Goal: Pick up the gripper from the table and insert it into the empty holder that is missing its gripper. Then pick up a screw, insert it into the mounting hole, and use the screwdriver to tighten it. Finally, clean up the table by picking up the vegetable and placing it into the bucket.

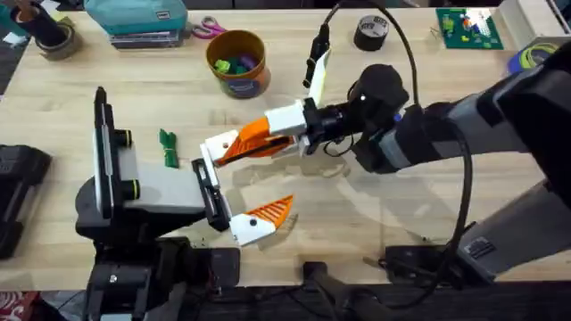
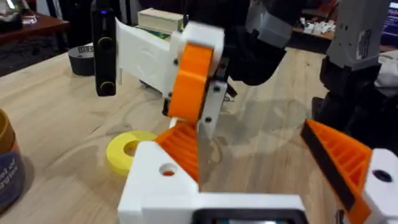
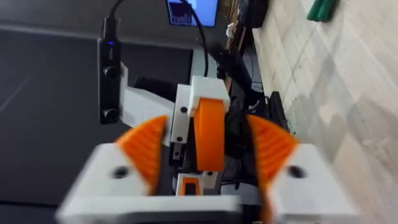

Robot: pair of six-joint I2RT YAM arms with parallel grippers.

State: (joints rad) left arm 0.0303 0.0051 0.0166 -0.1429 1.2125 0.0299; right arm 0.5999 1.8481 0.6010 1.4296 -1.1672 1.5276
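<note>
Start on the left. Your left arm lies low on the table (image 1: 375, 232), and its gripper (image 1: 241, 183) is turned on its side. Its jaws are wide open and hold nothing. You can see this well from the left wrist, where the left gripper (image 2: 261, 168) has a big gap between its two white blocks.

Just past the arm, the little green vegetable (image 1: 168, 147) lies on the bare wood, near the left gripper but not touching it. It also shows as a green bit far off in the right wrist view (image 3: 323, 9).

Behind it stands the bucket (image 1: 238, 62), upright, with some small colored bits inside.

Next is the holder (image 2: 155, 186), the far white block of your left gripper. It has a round hole in its face. The orange wedge (image 2: 181, 149) sits right against its inner side. A flat yellow ring (image 2: 127, 149) lies on the table just beside them.

Your right arm reaches in from the right, across the middle. Its gripper (image 1: 245, 143) is right at the holder (image 1: 212, 153). From the right wrist, the right gripper (image 3: 208, 127) has its jaws apart, with an orange and white part between them. There is a dark gap on each side, so the jaws are not squeezing it.

At the far back right sit a black tape roll (image 1: 370, 33) and a green board (image 1: 466, 27).
</note>
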